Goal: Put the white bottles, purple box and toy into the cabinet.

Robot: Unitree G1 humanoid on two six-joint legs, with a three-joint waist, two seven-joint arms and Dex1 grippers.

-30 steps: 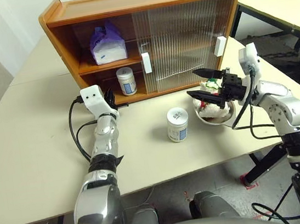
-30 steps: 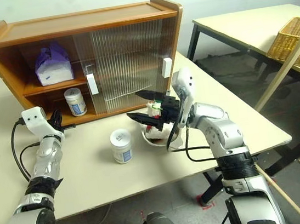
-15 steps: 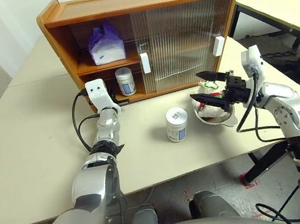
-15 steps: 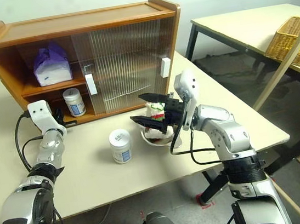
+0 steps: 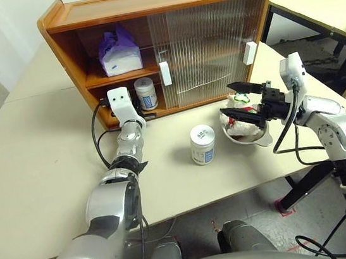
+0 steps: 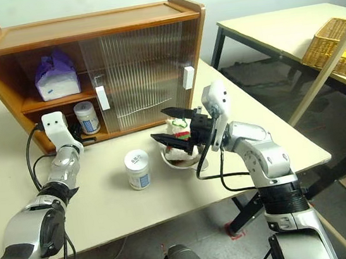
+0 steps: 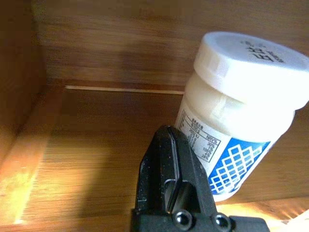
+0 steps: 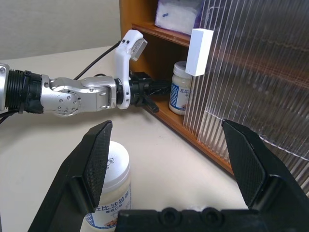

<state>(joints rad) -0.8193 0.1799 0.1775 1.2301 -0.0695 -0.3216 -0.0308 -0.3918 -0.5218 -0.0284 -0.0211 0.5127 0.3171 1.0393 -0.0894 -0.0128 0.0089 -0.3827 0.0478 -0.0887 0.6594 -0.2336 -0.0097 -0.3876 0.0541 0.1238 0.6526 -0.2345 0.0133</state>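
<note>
The cabinet (image 5: pixel 150 5) stands at the back of the table, its left side open. On the upper shelf lies the purple box (image 5: pixel 118 50). One white bottle (image 5: pixel 146 93) stands on the lower shelf. My left gripper (image 8: pixel 150 105) is shut and empty, reaching into that shelf just beside this bottle (image 7: pixel 241 111). A second white bottle (image 5: pixel 202 144) stands on the table in front. The toy (image 5: pixel 242 101) sits in a white bowl (image 5: pixel 252 138). My right gripper (image 5: pixel 226 99) hangs open over the bowl, pointing at the cabinet, with nothing between its fingers.
Ribbed sliding doors (image 5: pixel 202 36) with white handles cover the cabinet's middle and right. A black cable (image 5: pixel 102 145) loops on the table by my left arm. A second table with a wicker basket (image 6: pixel 335 50) stands to the right.
My left gripper has moved forward and to the right, into the lower shelf's opening beside the bottle there. The right gripper has stayed over the bowl.
</note>
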